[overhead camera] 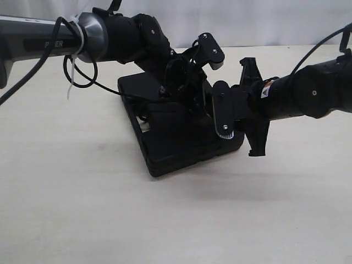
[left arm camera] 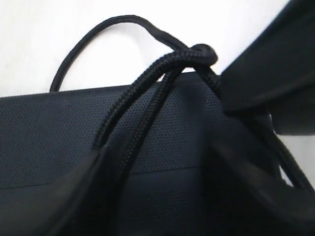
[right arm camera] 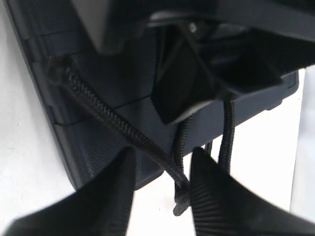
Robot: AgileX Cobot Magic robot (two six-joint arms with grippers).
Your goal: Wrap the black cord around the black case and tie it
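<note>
A pale, smooth worktop (overhead camera: 82, 209) is carrying the flat, grainy matte case (overhead camera: 170, 148), with arms partly hiding it. The left end effector (left arm camera: 157, 196) is gaping. The right end effector (right arm camera: 162, 196) is standing apart around the braided cord (left arm camera: 197, 55) crossing the case.

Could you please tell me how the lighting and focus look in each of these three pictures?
Exterior view: soft, even light, a faint shadow beside the case, dark parts merging. Left wrist view: table blown out white, cord fairly sharp. Right wrist view: right gripper's fingers blurred, cord weave sharp.
</note>
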